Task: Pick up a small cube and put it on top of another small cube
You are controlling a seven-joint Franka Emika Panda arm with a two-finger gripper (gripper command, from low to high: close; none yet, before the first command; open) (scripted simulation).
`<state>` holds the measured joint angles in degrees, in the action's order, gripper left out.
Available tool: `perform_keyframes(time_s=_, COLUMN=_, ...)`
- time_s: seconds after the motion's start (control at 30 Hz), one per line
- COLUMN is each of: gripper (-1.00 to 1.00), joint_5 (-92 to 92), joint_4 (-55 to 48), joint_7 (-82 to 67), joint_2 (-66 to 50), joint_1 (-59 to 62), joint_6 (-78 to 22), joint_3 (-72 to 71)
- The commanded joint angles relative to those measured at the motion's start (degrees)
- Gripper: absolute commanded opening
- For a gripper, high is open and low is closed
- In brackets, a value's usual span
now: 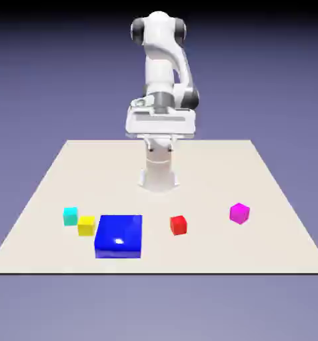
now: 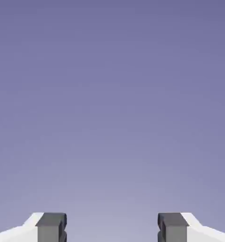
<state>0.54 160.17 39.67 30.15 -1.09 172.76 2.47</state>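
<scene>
Your gripper [image 2: 112, 229] sits high near the robot's base, fingers [image 2: 51, 226] spread wide with nothing between them; the hand view shows only backdrop. The cyan cube [image 1: 70, 215] rests on the surface [image 1: 268, 186] toward the exterior view's left, just beside the yellow cube [image 1: 87, 225], which lies next to the flat blue block [image 1: 119, 235]. That crowding likely leaves little finger room. Red cube [image 1: 179, 224] and magenta cube [image 1: 239, 213] stand apart. No containers here.

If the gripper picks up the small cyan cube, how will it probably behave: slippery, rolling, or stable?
The cyan cube looks matte, so it probably won't be slippery between the fingertips. Its flat faces suggest it will sit still rather than roll. The yellow cube sits very close, so it might get nudged.
</scene>
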Motion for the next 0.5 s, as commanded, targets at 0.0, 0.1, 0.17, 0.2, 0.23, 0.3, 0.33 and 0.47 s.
perform_keyframes(time_s=0.0, gripper=0.00, joint_5=0.5, joint_4=-0.7, joint_7=-2.3, joint_2=-2.1, joint_1=-0.3, joint_6=-1.0, joint_3=2.1)
perform_keyframes(time_s=0.1, gripper=0.00, joint_5=1.8, joint_4=-2.7, joint_7=-9.3, joint_2=-8.3, joint_1=-1.3, joint_6=-4.1, joint_3=8.2)
perform_keyframes(time_s=0.17, gripper=0.00, joint_5=2.7, joint_4=-4.1, joint_7=-13.9, joint_2=-12.5, joint_1=-2.0, joint_6=-6.2, joint_3=12.3)
perform_keyframes(time_s=0.2, gripper=0.00, joint_5=3.2, joint_4=-4.8, joint_7=-16.2, joint_2=-14.5, joint_1=-2.4, joint_6=-7.2, joint_3=14.4)
perform_keyframes(time_s=0.23, gripper=0.00, joint_5=3.6, joint_4=-5.5, joint_7=-18.5, joint_2=-16.6, joint_1=-2.7, joint_6=-8.3, joint_3=16.4)
perform_keyframes(time_s=0.3, gripper=0.00, joint_5=4.5, joint_4=-6.9, joint_7=-23.1, joint_2=-20.8, joint_1=-3.4, joint_6=-10.3, joint_3=20.5)
perform_keyframes(time_s=0.33, gripper=0.00, joint_5=5.0, joint_4=-7.6, joint_7=-25.5, joint_2=-22.8, joint_1=-3.7, joint_6=-11.4, joint_3=22.6)
perform_keyframes(time_s=0.47, gripper=0.00, joint_5=6.8, joint_4=-10.3, joint_7=-34.7, joint_2=-31.1, joint_1=-5.0, joint_6=-15.5, joint_3=30.8)
